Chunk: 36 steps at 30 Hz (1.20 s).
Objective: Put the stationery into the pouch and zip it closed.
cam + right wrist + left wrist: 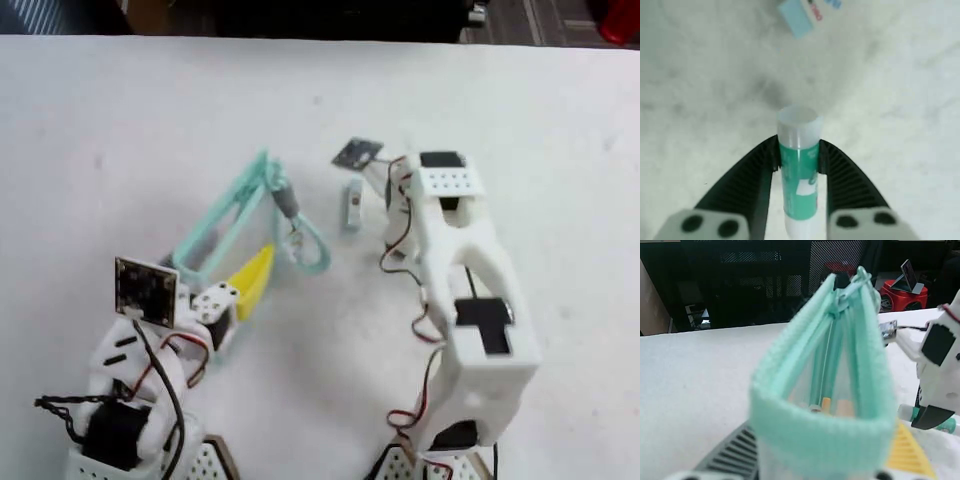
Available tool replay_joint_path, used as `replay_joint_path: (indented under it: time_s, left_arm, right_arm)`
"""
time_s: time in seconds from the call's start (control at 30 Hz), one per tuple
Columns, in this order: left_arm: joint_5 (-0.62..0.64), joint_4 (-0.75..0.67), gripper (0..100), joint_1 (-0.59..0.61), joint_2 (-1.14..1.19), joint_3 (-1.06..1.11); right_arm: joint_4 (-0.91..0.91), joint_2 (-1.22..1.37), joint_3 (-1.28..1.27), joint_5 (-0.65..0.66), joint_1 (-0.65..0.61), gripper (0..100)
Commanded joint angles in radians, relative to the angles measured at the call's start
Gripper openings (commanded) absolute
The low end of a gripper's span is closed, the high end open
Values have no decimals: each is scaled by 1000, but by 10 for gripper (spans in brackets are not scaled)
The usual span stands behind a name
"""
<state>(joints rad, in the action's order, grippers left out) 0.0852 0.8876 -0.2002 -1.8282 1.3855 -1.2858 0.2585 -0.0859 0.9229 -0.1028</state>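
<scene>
Left wrist view: the left pincer (pixel 822 462) is clenched on the near end of a soft, mint-green, see-through zip pouch (pixel 815 390). A grey ridged finger (pixel 732 455) is on one side of the pouch and a yellow finger (pixel 907 450) is on the other. The pouch mouth gapes open near the pincer, and the two zip edges meet at the far end. Inside lie a few thin pens (pixel 826 405), one with an orange end. Farther off is the white right arm (pixel 940 355), over the white bench (pixel 700 380).

In the right wrist view, the right pincer (pixel 797 147) is grasping a green and white glue stick with a white cap (pixel 799 185). Its two black fingers (pixel 740 185) press on the stick's sides, and the cap pokes out past the tips. I cannot tell if the stick touches the bench. Beyond it, a small pale blue eraser block (pixel 800 17) lies on the bench.

In the high view, the left pincer is at 7 o'clock on the bench. The pouch runs from it toward 1 o'clock and ends near the middle. A mint loop strap (pixel 312 252) lies at the pouch's 4 o'clock side. The eraser is just beside the pouch's far end, at its 3 o'clock, not touching it. The right pincer is near the eraser, at the eraser's 3 o'clock, under the right arm.
</scene>
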Motion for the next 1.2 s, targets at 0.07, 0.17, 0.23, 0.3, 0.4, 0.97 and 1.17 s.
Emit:
replay_joint_path:
  time_s: [0.07, 0.17, 0.23, 0.3, 0.4, 0.97, 1.17]
  left_arm:
    - [11, -21, 274, -4, 5, -11]
    - [6, -14, 275, -18, 5, -11]
    - [6, 14, 276, -47, 5, -25]
    - [6, 60, 276, -74, 5, -54]
    - [6, 94, 276, -94, 5, -77]
    - [5, 89, 275, -91, 5, -77]
    - [5, 75, 274, -87, 5, -75]
  right_arm:
    - [-10, -325, 21, -112, -1, 40]
    - [30, -515, 21, -226, -35, 40]
    - [61, -634, 21, -293, -76, 40]
    - [87, -745, 21, -359, -143, 40]
    - [154, -881, 21, -437, -305, 40]
    - [364, -1119, -40, -941, -792, 40]
    - [510, -1119, -221, -942, -819, 40]
